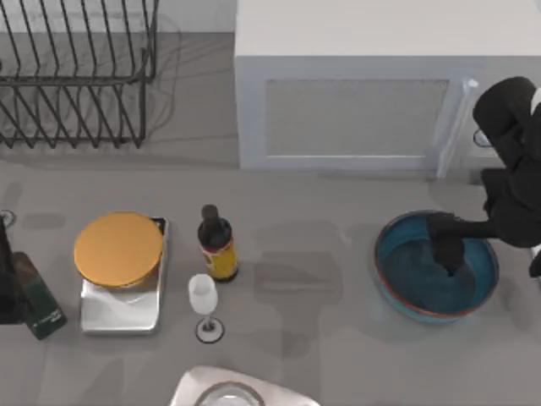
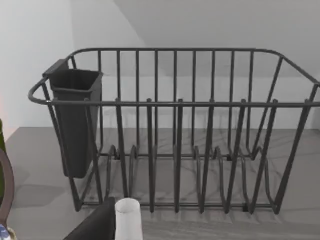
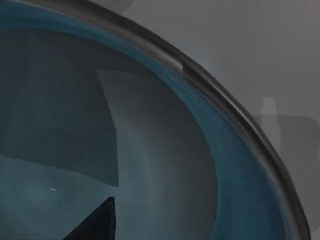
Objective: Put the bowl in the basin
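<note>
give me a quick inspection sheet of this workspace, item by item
surface: grey table, no spills seen
job's things: teal bowl upright at the table's right; basin at the near edge, partly cut off
clutter: dark bottle and wine glass standing mid-table; orange disc on a metal scale; green carton at the left edge
grippers: right gripper is lowered into the bowl; left arm is parked at the left edge
cables: nothing seen
surroundings: wire dish rack at the far left with a dark cutlery cup; white cabinet behind the bowl
</note>
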Controlling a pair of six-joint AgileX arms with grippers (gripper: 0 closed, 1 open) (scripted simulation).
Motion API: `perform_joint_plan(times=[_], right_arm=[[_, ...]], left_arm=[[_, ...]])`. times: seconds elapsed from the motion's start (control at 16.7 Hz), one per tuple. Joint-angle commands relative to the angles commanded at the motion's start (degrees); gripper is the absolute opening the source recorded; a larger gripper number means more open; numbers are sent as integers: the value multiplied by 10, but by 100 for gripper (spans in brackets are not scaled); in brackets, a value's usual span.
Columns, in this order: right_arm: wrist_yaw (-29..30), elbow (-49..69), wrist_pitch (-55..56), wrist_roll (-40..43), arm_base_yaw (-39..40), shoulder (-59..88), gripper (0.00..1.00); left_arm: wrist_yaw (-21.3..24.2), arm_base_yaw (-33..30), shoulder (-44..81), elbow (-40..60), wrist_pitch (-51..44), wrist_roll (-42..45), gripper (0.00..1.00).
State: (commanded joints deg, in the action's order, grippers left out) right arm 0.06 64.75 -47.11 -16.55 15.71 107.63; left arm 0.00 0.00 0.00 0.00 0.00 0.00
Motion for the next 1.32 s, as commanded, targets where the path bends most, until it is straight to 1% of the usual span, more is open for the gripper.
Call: perform_joint_plan(times=[0.24,1.02,1.08,1.32], right_arm=[[0,0,1,0,0,0,100],[0,0,1,0,0,0,2],[0,0,1,0,0,0,0],[0,0,1,0,0,0,0]], left_arm=[[0,0,0,0,0,0,100],[0,0,0,0,0,0,100],[0,0,0,0,0,0,100],[0,0,0,0,0,0,100]])
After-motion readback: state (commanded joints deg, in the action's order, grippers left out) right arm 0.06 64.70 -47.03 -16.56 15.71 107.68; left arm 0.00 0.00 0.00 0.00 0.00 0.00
